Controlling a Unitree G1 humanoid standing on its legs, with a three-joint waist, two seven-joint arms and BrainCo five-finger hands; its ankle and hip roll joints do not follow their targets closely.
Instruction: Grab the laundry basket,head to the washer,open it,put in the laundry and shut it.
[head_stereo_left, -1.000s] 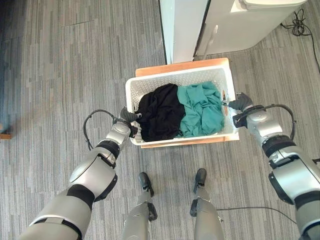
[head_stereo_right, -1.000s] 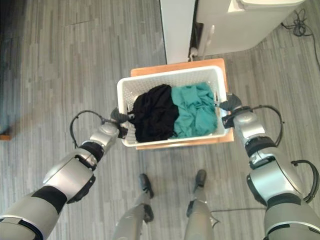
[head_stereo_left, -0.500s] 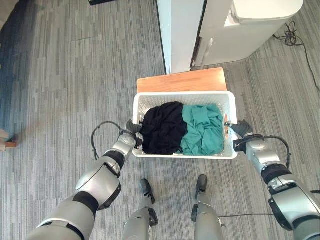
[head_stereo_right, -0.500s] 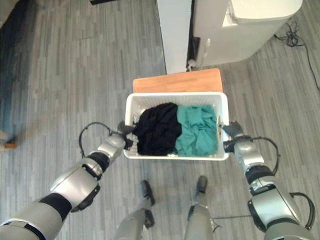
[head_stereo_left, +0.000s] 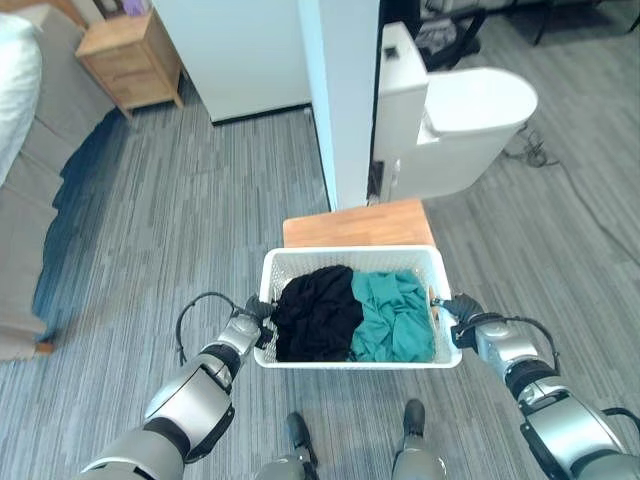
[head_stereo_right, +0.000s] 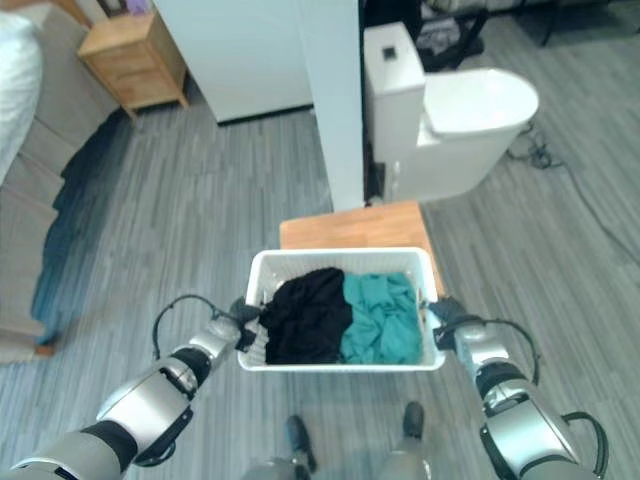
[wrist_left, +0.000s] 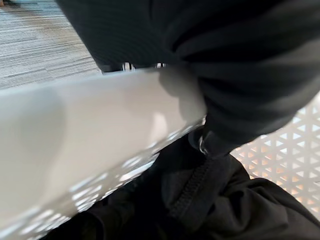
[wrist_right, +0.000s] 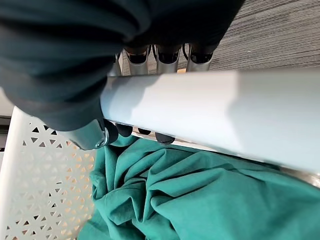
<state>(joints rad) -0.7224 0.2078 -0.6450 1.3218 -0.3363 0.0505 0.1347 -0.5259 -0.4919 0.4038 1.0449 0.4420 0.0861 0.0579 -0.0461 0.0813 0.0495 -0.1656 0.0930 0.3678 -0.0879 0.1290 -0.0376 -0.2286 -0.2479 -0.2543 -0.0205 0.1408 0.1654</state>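
Note:
The white perforated laundry basket (head_stereo_left: 350, 256) hangs in front of me between both hands. In it lie a black garment (head_stereo_left: 318, 318) on the left and a teal garment (head_stereo_left: 392, 316) on the right. My left hand (head_stereo_left: 250, 326) grips the left rim (wrist_left: 75, 145), with the black cloth (wrist_left: 215, 200) just past it. At the other end my right hand (head_stereo_left: 462, 322) is shut on the right rim (wrist_right: 200, 105); its fingers (wrist_right: 166, 56) curl under the edge, dark tips inside above the teal cloth (wrist_right: 190, 200).
A low wooden stand (head_stereo_left: 358, 222) sits on the floor just beyond the basket. Behind it rise a white wall end (head_stereo_left: 345, 100) and a white toilet-shaped fixture (head_stereo_left: 465, 115). A wooden nightstand (head_stereo_left: 130, 55) is far left, a bed edge (head_stereo_left: 20, 140) at the left border.
The basket has come up off the wooden stand and toward me, held in both hands. The view has lifted, bringing more of the room into sight.

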